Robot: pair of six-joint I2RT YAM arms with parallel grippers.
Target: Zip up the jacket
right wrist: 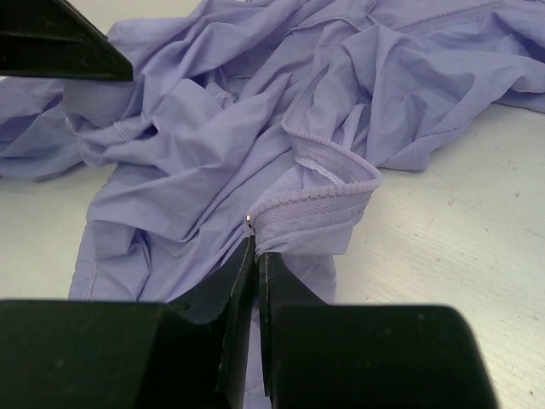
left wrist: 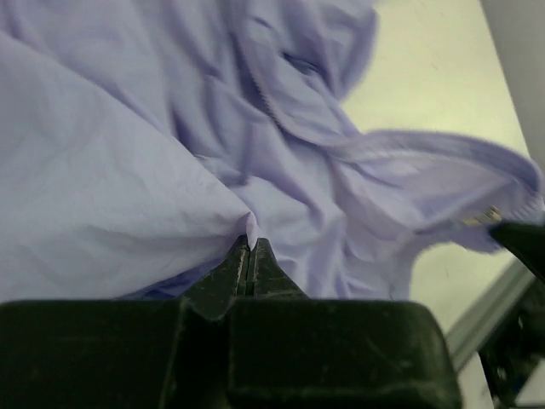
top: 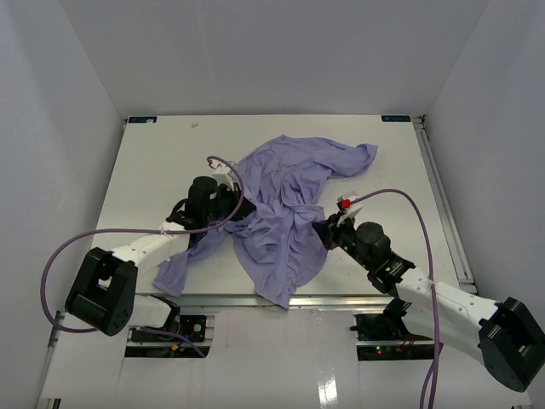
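The jacket (top: 285,213) lies in a crumpled heap at the middle of the counter (top: 162,162) in the overhead view, one sleeve trailing toward the lower left and its lowest tip reaching the counter's near edge. Both claws are clenched on it. The left claw (top: 237,207) sits at the heap's left flank. Its wrist view shows the tips pressed together on a small peak of plain cloth at bottom centre, with no zipper teeth in the pinch. The right claw (top: 330,228) is at the heap's right flank. In its wrist view the tips bite the end of a folded zipper tape (right wrist: 319,200), and a small metal piece (right wrist: 248,221) shows just above them.

The step in hand looks like spreading the garment so that both front edges lie open. To do it well, I would draw the two claws apart gently and low over the counter, so the thin cloth slides and neither bunches nor pulls loose. The right grip looks useful. The left grip seems to hold body cloth only. A regrasp on the other zipper edge will probably be needed before the ends can be mated. Zipping has not begun.
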